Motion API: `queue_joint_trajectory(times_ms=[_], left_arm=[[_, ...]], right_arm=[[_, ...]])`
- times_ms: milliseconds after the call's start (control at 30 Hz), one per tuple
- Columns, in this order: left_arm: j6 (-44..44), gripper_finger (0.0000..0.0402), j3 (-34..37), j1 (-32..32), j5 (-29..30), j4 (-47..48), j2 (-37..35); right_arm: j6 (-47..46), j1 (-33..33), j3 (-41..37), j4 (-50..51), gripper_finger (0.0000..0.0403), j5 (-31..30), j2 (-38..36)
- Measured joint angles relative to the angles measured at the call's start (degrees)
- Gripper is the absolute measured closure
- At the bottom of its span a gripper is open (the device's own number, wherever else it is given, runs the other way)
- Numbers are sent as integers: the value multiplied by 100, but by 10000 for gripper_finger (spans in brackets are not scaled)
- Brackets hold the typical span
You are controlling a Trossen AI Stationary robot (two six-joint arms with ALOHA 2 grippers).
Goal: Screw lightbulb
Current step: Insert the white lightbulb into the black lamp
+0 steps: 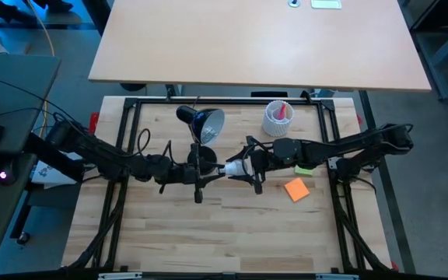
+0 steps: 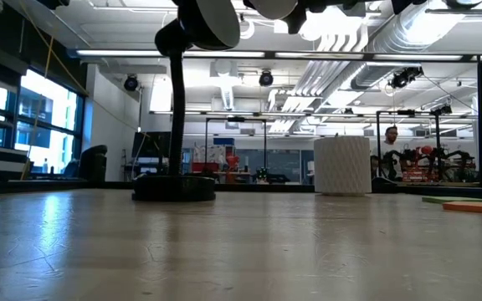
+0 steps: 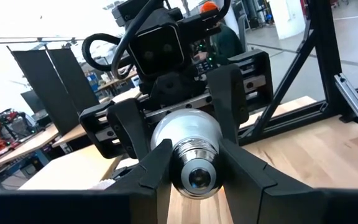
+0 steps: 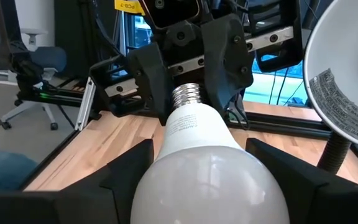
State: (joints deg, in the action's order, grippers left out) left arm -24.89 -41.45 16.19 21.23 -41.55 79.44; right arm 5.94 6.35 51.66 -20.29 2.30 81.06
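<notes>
Lightbulb look: I saw the lightbulb (image 4: 207,155) as a white rounded globe narrowing to a white neck with small grey print, ending in a ribbed silvery screw base with a dark contact at its tip
Lightbulb position: it lay roughly level above the middle of the wooden table (image 1: 208,225), between the two grippers, globe toward the right arm and screw base toward the left arm
Right gripper: the right gripper (image 1: 243,167) had its two dark fingers (image 4: 129,162) spread wide around the globe, one on each side; I judged that it held the bulb
Left gripper: the left gripper (image 3: 194,171) faced the bulb end-on, its fingers (image 3: 157,168) partly closed on either side of the screw base (image 3: 196,163); they looked to be touching the threads, but I could not tell whether they pressed firmly
Meeting point: in the high view I saw both grippers nose to nose just in front of the desk lamp, with the white bulb (image 1: 232,168) showing between them
Desk lamp: the black desk lamp (image 1: 201,124) stood on a round base (image 2: 174,187) toward the back of the table, its shade white inside and tilted toward the grippers
Cup: a white ribbed cup (image 1: 277,119) with a red item in it stood to the right of the lamp
Other things: an orange square pad (image 1: 296,189) lay on the table under the right arm, with a green piece (image 1: 303,168) just behind it
</notes>
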Motion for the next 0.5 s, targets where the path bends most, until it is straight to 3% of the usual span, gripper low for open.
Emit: queue_joint_trajectory(times_ms=[333, 500], left_arm=[[315, 300, 0, 0, 129, 44, 1], [474, 300, 232, 97, 324, -85, -210]], right_arm=[[959, 2, 0, -202, 95, -65, -5], [1412, 195, 0, -259, 88, -1021, -269]])
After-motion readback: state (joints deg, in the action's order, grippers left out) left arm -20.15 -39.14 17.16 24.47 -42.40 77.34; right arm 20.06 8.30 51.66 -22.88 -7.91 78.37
